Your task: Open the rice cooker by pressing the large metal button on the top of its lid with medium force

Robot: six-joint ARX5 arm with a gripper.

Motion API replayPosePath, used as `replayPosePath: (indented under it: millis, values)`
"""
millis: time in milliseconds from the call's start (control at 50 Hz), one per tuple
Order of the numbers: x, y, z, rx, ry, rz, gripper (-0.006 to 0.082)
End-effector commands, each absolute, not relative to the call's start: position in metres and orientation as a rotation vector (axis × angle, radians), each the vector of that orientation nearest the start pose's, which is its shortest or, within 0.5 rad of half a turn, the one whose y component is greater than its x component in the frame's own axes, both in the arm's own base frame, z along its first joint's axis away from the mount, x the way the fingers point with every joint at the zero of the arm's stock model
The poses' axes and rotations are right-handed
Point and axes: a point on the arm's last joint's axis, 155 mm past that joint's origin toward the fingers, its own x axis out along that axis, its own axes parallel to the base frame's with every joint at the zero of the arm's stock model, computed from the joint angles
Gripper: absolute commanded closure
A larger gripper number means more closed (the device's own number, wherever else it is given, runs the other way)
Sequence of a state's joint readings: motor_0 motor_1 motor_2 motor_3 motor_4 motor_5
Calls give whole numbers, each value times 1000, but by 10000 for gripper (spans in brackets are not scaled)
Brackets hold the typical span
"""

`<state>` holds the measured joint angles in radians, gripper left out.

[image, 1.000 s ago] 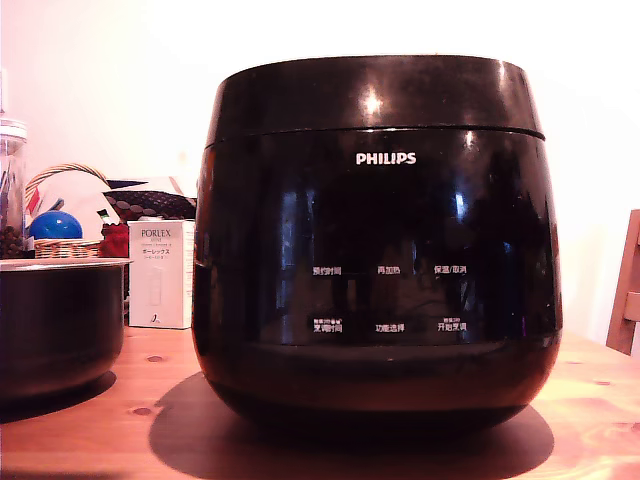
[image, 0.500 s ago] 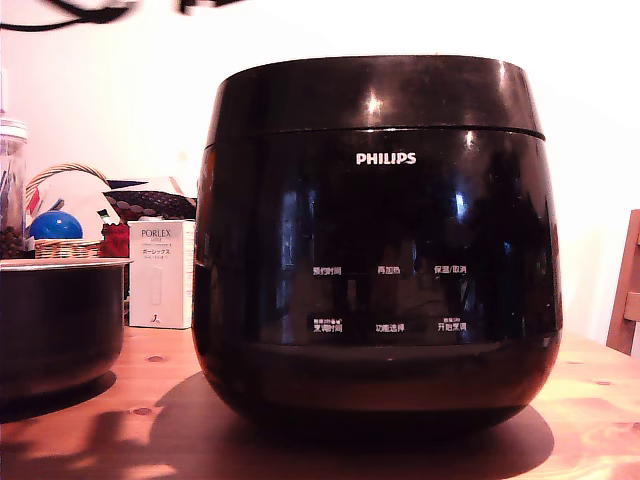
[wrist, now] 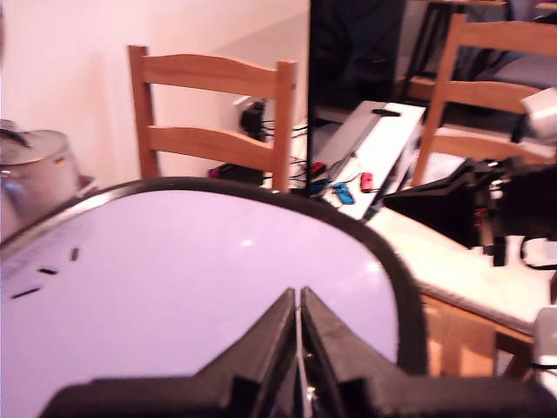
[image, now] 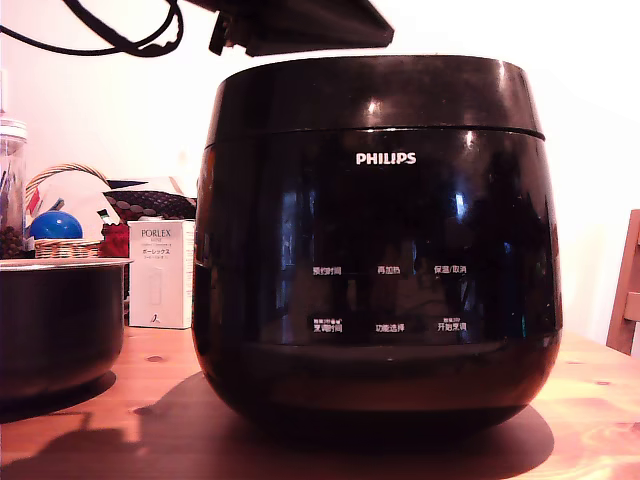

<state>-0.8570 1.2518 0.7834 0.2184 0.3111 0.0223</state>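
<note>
Rice cooker (image: 375, 250) sits on the wooden tabletop (image: 90, 430), filling the middle of the exterior view. Glossy black, rounded body; white PHILIPS logo on the front, two rows of small white labels below it. Lid (image: 375, 92) is down, seam running level all round the top of the body. The button on the lid top cannot be seen in either view.

Claw (wrist: 298, 306): in the wrist view its two dark fingers (wrist: 270, 335) lie pressed together, only a hairline between the tips, nothing between them. It hangs over the lid's top surface, which reads as a pale glare-washed oval with a dark rim. Whether the tips touch the lid cannot be told. In the exterior view a dark slab of the arm (image: 300, 25) shows at the top edge, just above the lid toward the exterior view's left, with a black cable (image: 120, 40) looping off further left.

Surroundings, exterior view's left: a smaller dark pot with a steel rim (image: 55, 325) on the tabletop, apart from the cooker. Behind it a white PORLEX box (image: 158, 275) standing upright, a wicker basket (image: 65, 245) holding a blue ball (image: 55, 226), and a glass jar (image: 10, 190) at the frame edge. Wrist view shows a wooden chair (wrist: 213, 117) beyond the lid.
</note>
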Motion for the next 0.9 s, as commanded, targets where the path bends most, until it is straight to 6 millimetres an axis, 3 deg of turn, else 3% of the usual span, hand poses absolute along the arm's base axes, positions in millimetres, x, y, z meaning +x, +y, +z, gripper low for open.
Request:
replayPosePath:
  millis: [0, 880]
  values:
    - [231, -354, 229, 109, 257, -1164, 790]
    - [223, -334, 168, 285, 457, -1138, 791]
